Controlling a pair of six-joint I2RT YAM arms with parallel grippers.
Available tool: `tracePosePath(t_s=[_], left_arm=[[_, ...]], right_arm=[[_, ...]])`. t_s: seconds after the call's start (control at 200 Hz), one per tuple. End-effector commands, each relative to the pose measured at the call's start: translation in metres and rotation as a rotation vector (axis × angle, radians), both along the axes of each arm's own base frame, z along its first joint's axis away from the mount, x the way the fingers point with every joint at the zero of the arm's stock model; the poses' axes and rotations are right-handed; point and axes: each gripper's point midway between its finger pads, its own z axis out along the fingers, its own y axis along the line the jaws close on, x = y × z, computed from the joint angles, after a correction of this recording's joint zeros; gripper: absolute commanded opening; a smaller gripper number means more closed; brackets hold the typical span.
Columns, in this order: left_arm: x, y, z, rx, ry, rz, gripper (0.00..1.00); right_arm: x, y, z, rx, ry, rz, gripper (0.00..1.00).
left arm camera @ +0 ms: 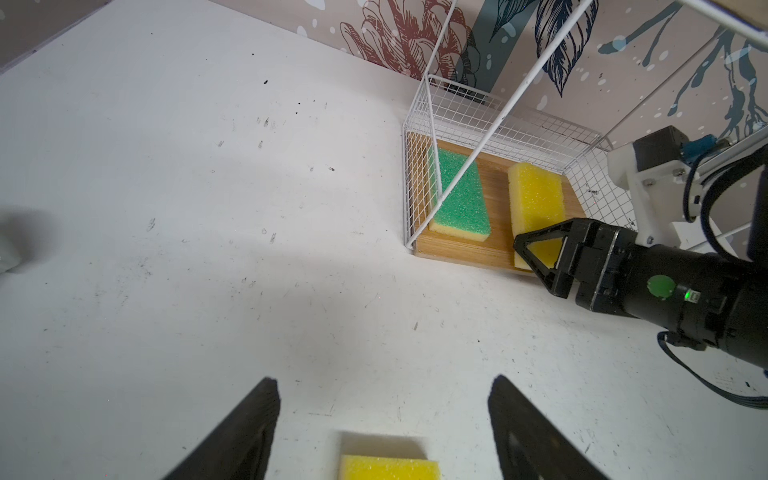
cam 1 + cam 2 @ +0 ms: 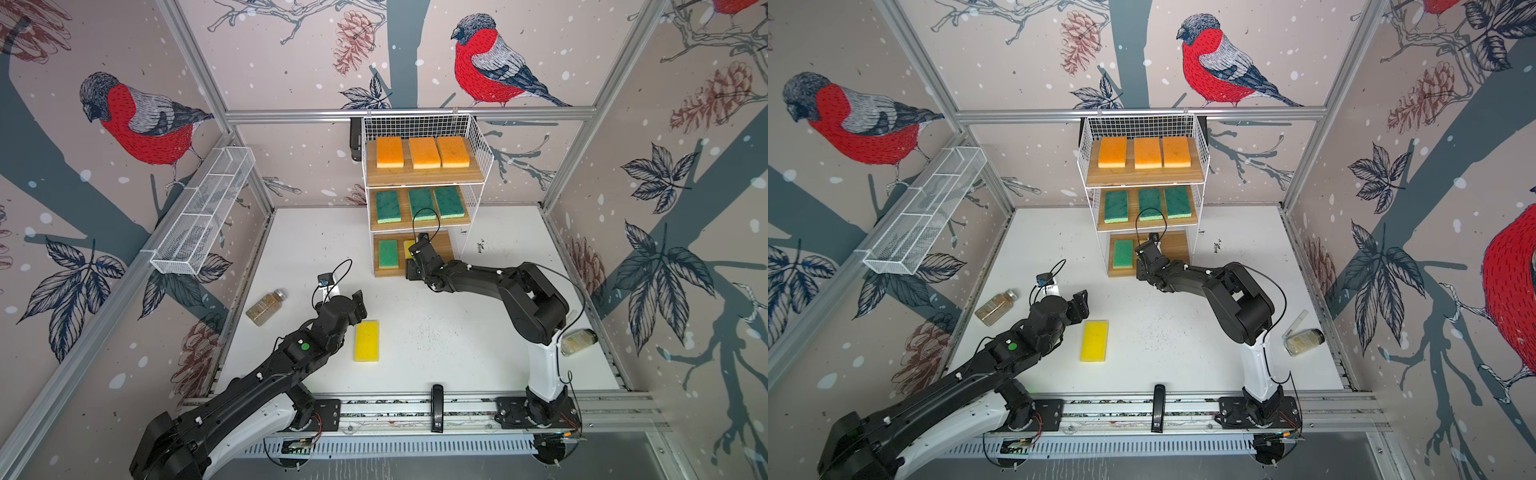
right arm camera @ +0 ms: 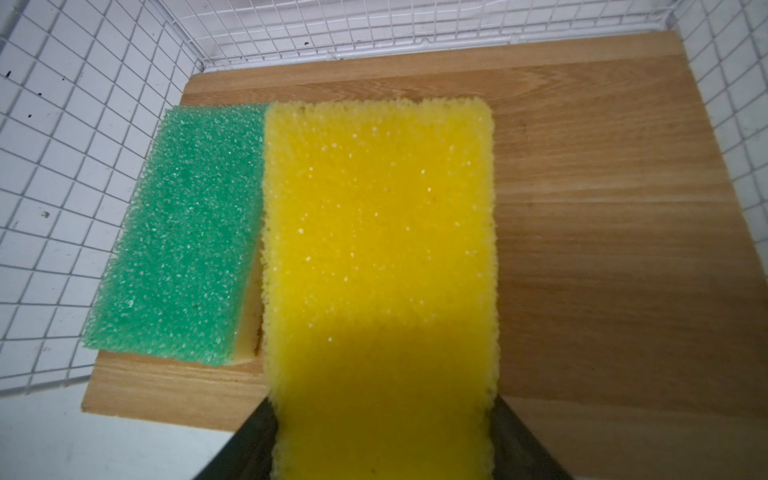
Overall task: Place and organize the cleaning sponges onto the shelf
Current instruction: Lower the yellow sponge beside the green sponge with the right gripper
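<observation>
The shelf (image 2: 424, 178) stands at the back. Three orange sponges (image 2: 424, 153) lie on its top board and three green sponges (image 2: 422, 203) on the middle board. On the bottom board lies one green sponge (image 3: 187, 249) (image 1: 461, 203). My right gripper (image 3: 382, 415) (image 2: 417, 257) is shut on a yellow sponge (image 3: 378, 249) (image 1: 536, 195), held lengthwise over that board, right beside the green one. A second yellow sponge (image 2: 366, 340) (image 1: 388, 467) lies flat on the table. My left gripper (image 1: 384, 380) (image 2: 353, 309) hangs open just beyond its end, holding nothing.
A brownish jar (image 2: 266, 307) lies on the table left of the left arm, and another jar (image 2: 577, 341) lies by the right arm's base. A long white mesh tray (image 2: 203, 212) hangs on the left wall. The bottom board's right third (image 3: 602, 228) is bare.
</observation>
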Motion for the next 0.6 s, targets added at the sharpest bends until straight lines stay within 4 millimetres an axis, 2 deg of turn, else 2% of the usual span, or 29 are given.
tracePosePath(t_s=[0.0,0.595], left_arm=[[0.002,0.000,0.001,0.005,-0.005,0.001,0.80],[0.004,-0.006,-0.009,0.005,0.019,-0.010,0.80]], right_arm=[[0.009,0.001,0.003,-0.025,-0.036,0.000,0.66],[0.028,0.000,0.003,-0.045,-0.059,-0.017,0.66]])
